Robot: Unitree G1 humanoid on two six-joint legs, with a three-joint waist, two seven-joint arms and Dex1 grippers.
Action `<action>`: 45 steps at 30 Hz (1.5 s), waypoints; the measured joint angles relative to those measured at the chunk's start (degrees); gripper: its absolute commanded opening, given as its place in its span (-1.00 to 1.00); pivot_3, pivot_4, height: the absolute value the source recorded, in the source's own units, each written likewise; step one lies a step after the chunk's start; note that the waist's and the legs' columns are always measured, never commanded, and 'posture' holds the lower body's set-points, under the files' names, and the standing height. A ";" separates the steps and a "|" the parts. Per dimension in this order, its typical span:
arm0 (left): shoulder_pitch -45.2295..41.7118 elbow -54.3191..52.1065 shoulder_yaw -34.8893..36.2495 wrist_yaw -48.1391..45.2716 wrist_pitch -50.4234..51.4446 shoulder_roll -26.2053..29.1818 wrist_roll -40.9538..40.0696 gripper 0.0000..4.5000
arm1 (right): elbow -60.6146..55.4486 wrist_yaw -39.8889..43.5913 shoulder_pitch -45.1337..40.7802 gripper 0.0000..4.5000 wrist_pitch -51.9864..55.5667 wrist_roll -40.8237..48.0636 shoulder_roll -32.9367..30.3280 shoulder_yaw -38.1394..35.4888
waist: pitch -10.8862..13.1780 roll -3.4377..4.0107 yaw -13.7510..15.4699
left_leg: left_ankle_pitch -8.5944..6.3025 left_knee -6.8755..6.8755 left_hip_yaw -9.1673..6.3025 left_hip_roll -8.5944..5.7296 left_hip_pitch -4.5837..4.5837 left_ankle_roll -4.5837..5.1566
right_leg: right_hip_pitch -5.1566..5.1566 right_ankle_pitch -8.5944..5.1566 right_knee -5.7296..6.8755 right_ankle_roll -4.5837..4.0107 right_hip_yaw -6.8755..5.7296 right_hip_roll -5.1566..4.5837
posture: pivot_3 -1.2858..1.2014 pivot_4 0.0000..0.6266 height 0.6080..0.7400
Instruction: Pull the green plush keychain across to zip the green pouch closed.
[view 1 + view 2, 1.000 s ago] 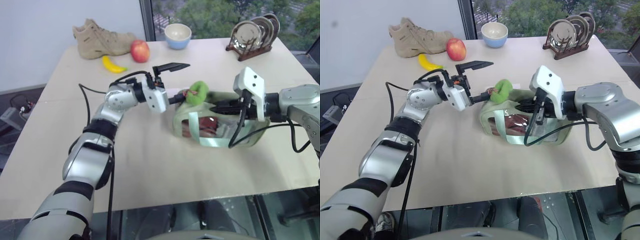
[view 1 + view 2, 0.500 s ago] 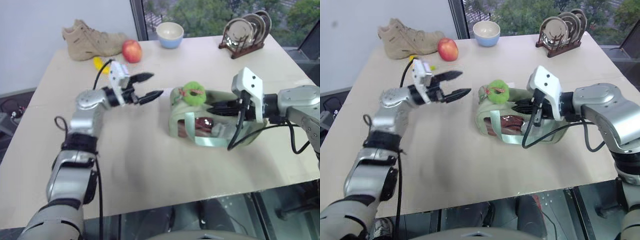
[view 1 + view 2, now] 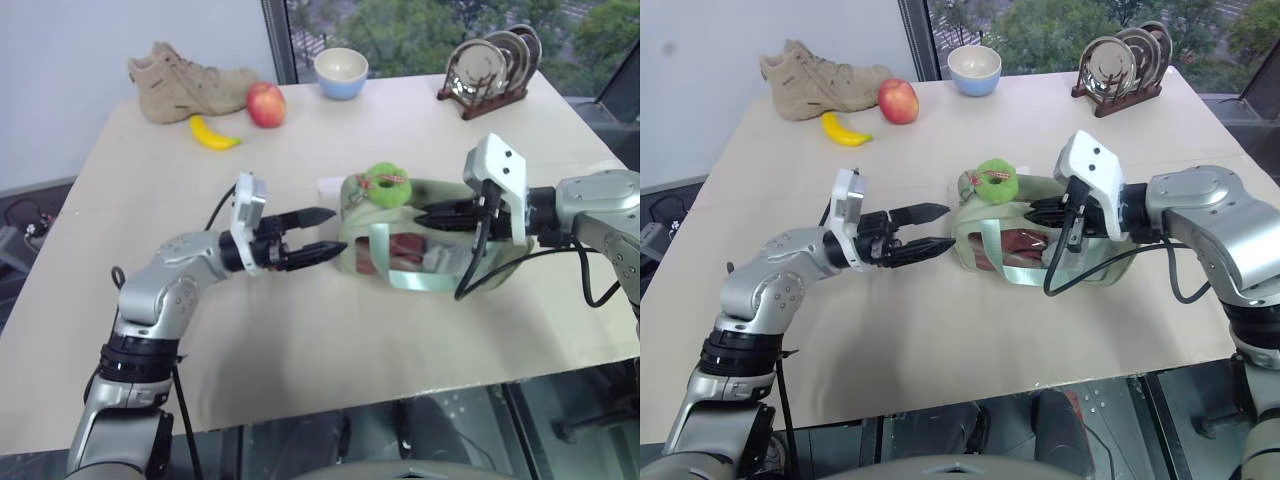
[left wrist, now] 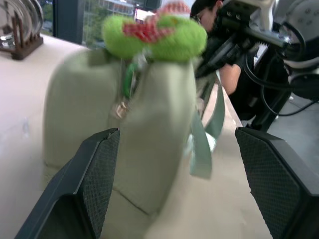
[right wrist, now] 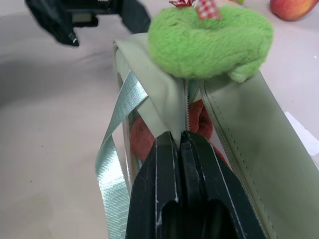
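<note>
progress: zip looks still open, red contents showing | green plush keychain (image 3: 385, 186) sits on the left end of the green pouch (image 3: 440, 262), mid-table | left gripper (image 3: 322, 232) fingers spread, just beside pouch | right gripper (image 3: 425, 216) fingers pressed together at the zip | left: grip pouch's left end

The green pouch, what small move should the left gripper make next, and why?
Probably move the open left gripper forward and close it on the pouch's left end. It sits low beside the green pouch, touching nothing; the zipper gapes, and the right gripper, shut, steadies the pouch's top.
</note>
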 measured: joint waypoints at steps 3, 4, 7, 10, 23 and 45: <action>0.83 -1.17 0.00 1.43 -1.96 -0.01 2.87 0.71 | 0.00 -0.16 0.00 -1.00 0.00 0.00 -0.09 0.00 | 0.00 0.00 0.41 | 0.00 -0.02 0.03 0.00 0.01 0.00 | 0.00 0.00 -0.02 0.00 0.03 0.00 | 0.03 -0.52 1.00; 1.68 -1.81 -0.01 2.23 -2.80 -0.16 4.04 0.71 | 0.00 -0.19 0.00 -1.00 0.00 0.00 -0.09 -0.01 | 0.00 0.00 0.43 | 0.00 -0.04 0.04 0.00 0.02 0.00 | 0.00 0.00 -0.03 0.00 0.04 0.00 | 0.03 -0.52 1.00; 3.58 -2.13 -0.91 3.85 -4.58 -1.38 7.26 0.71 | 0.00 -0.26 0.00 -1.00 0.00 -0.01 -0.09 -0.03 | 0.00 0.00 0.76 | 0.00 -0.05 0.02 0.01 0.01 0.00 | 0.00 0.00 -0.04 0.00 0.01 0.00 | 0.03 -0.52 1.00; 3.83 -2.13 -1.12 4.70 -6.05 -2.48 9.50 0.35 | 0.00 -0.29 0.00 -1.00 0.00 0.00 -0.09 -0.03 | 0.00 0.00 0.83 | 0.00 -0.04 0.03 0.01 0.02 0.00 | 0.03 0.00 -0.04 0.00 0.02 0.00 | 0.03 -0.52 1.00; 2.44 -1.64 -3.10 5.57 -8.13 -6.82 13.01 -1.00 | -0.55 -0.40 -0.14 -0.15 0.38 0.72 -0.48 -0.33 | 0.00 0.00 0.94 | 0.00 -0.02 0.02 0.01 0.01 0.00 | 0.04 0.00 -0.05 0.00 0.01 -0.01 | 0.03 -0.52 1.00; 1.18 -0.31 -3.23 5.53 -10.30 -7.77 15.73 -1.00 | -3.62 -1.79 -7.19 -0.15 -29.37 -26.21 -6.04 9.90 | 0.00 -0.01 1.05 | -0.01 -0.02 0.04 0.00 -0.01 0.00 | 0.02 0.00 -0.10 0.00 -0.06 -0.01 | 0.03 -0.52 1.00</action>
